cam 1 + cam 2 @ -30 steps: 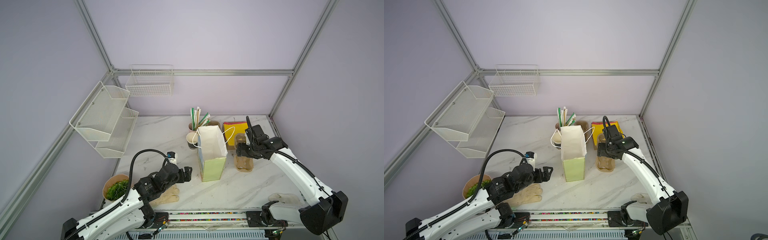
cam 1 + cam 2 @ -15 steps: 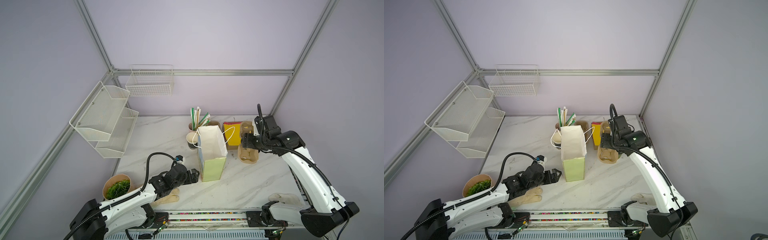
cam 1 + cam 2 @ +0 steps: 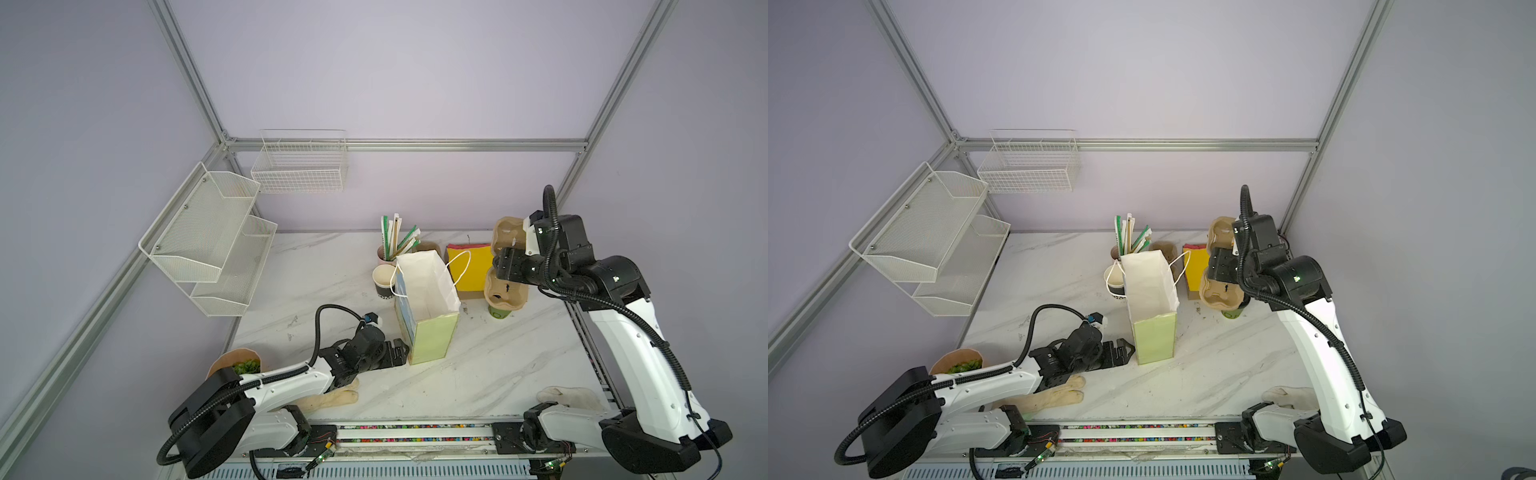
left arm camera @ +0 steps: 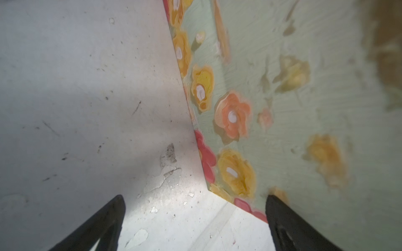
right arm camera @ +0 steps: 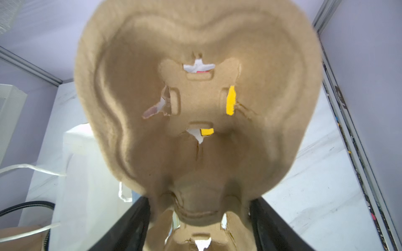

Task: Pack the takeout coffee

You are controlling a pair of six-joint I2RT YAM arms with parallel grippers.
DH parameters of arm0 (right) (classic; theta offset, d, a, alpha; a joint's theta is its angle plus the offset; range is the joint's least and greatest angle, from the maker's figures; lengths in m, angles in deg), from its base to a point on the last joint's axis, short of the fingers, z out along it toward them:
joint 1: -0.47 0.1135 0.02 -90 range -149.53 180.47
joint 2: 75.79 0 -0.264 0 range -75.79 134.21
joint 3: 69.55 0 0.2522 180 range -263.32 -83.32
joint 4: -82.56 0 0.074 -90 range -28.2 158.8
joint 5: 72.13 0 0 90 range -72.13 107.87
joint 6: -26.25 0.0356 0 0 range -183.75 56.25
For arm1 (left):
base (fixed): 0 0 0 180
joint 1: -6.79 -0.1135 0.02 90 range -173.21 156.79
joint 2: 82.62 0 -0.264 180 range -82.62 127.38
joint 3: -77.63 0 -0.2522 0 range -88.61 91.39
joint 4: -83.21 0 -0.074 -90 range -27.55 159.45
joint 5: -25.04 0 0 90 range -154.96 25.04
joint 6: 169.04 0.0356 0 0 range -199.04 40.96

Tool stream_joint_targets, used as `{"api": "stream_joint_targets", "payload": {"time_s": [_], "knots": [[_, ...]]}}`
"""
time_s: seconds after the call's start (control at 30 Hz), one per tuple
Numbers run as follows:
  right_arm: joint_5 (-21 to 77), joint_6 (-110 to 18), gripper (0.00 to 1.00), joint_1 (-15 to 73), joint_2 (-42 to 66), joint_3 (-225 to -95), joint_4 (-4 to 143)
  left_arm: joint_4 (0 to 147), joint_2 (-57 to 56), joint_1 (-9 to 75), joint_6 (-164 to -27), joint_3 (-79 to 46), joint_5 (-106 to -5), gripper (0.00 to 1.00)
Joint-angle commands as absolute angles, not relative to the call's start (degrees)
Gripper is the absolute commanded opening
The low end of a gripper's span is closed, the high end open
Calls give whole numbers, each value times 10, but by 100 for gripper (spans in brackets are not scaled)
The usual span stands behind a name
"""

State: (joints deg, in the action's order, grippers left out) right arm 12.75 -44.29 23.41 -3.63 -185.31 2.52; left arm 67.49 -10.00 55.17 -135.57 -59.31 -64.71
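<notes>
My right gripper [image 3: 508,266] [image 5: 199,202] is shut on the middle of a brown pulp cup carrier [image 3: 506,291] [image 5: 195,97], held tilted above the table's right side. The pocket ahead of the jaws is empty. The takeout coffee [image 3: 498,312] [image 3: 1231,314] shows only as a light green wall under the carrier's nearer pocket; its lid is not clearly seen. An open paper bag [image 3: 428,332] [image 3: 1154,336] [image 4: 282,108] with a flowered side stands mid-table, left of the carrier. My left gripper [image 3: 398,353] [image 3: 1121,351] [image 4: 195,202] is open, low on the table at the bag's near left corner.
Behind the bag stand a pink cup of straws [image 3: 386,249] and a black paper cup [image 3: 382,282]; a yellow block [image 3: 469,262] lies beside them. A salad bowl [image 3: 239,365] and cloth gloves [image 3: 332,399] lie near the front edge. Mesh shelves [image 3: 208,241] hang at left.
The right arm has raised the carrier off the table, almost straight up. The left gripper has slid right, up to the foot of the bag.
</notes>
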Motion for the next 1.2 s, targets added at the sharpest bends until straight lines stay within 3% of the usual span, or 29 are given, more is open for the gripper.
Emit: {"api": "stream_joint_targets", "payload": {"time_s": [0.0, 0.57, 0.83, 1.17], "knots": [[150, -455, 74, 238, -41, -1878, 19, 720, -82, 551, -1363, -564, -628, 100], [232, -467, 76, 269, -31, -1937, 51, 679, 13, 550, -1291, -422, -638, 100], [229, -481, 75, 316, -12, -1942, 56, 540, -124, 528, -1227, -412, -728, 100], [137, -491, 75, 401, 65, -1975, 14, 347, -284, 464, -1117, -318, -803, 100]]}}
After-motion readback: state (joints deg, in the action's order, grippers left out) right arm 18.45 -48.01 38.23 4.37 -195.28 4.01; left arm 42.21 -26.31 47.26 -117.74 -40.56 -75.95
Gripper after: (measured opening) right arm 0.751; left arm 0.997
